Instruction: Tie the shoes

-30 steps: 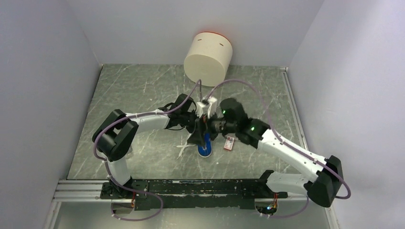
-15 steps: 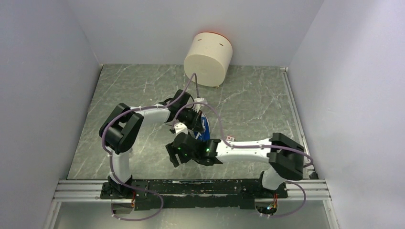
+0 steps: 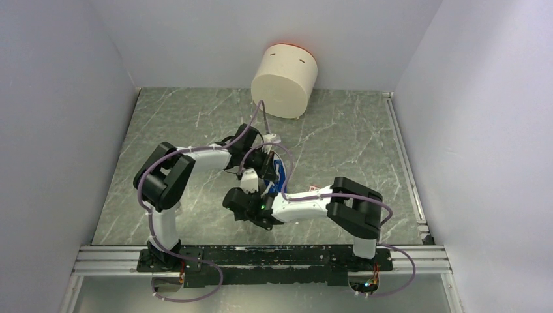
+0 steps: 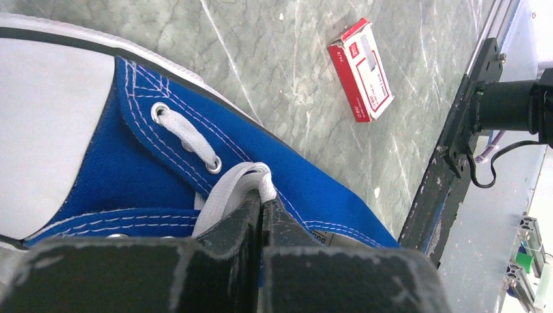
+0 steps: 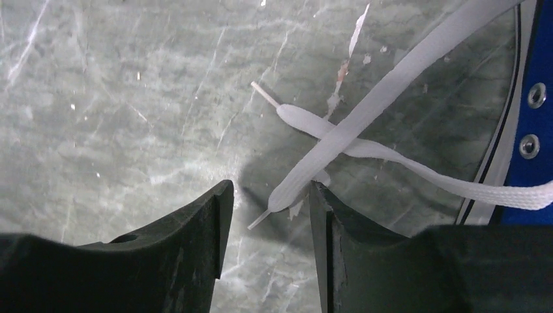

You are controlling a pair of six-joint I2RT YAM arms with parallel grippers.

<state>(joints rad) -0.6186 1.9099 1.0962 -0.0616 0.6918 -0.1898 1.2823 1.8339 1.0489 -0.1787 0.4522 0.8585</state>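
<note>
The blue canvas shoe (image 3: 281, 178) with a white toe cap lies at the table's middle, mostly hidden under both arms. In the left wrist view my left gripper (image 4: 262, 199) is shut on a loop of white lace (image 4: 238, 182) just past the shoe's (image 4: 98, 163) eyelets. Two white lace ends (image 5: 365, 117) cross on the marble left of the shoe's side (image 5: 538, 117). My right gripper (image 5: 270, 189) hangs low over them, jaws partly apart, with one lace tip in the gap against the right finger (image 5: 326, 228). From above, the right gripper (image 3: 233, 199) sits front-left of the shoe.
A red-and-white packet (image 4: 363, 70) lies flat right of the shoe, small in the top view (image 3: 314, 190). A cream cylinder (image 3: 285, 80) stands at the back wall. The black rail (image 3: 261, 255) runs along the near edge. Grey walls close the sides.
My right arm swung from the shoe's right side round its front to its left, and its jaws narrowed over the lace ends. The shoe stayed where it was. The left gripper stayed shut.
</note>
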